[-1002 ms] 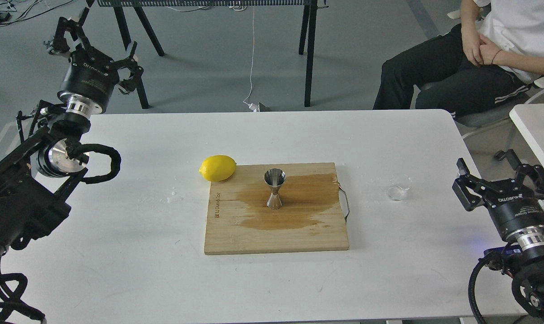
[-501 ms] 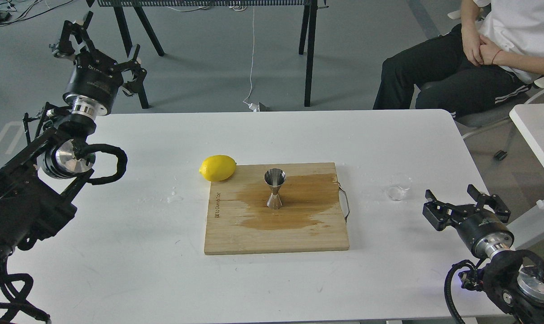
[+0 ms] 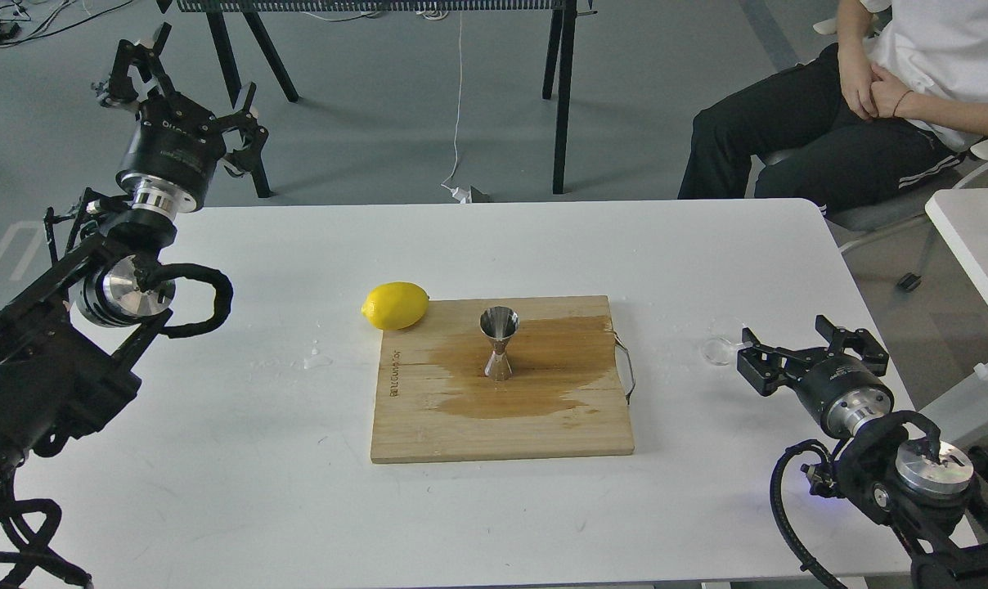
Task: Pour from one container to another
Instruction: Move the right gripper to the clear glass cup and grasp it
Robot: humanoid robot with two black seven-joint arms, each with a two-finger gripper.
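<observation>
Clear glass, round and low, the small cup (image 3: 721, 348) sits on the white table (image 3: 257, 458) to the right of a wooden cutting board (image 3: 502, 425), well apart from the steel jigger (image 3: 499, 343) it is meant to fill. It is so transparent that it shows mainly as a faint rim and pale glints, and whether it holds any liquid cannot be told. The right gripper (image 3: 806, 347) lies low over the table just beside the cup, on its right, with its two black fingers spread wide and holding nothing; one fingertip is very near the rim. This looks like the approach to the pickup, with the grasp not yet made. The next move likely calls for bringing the spread fingers around the cup's sides and closing gently, since the glass is small, smooth and light enough to slide or tip if nudged. The jigger stands upright near the middle of the board, a shiny hourglass shape with its upper cone open to the top, inside a large dark wet stain on the wood. A yellow lemon (image 3: 395, 305) rests at the board's far left corner. The left gripper (image 3: 185, 88) is raised beyond the table's far left edge, fingers apart and empty.
</observation>
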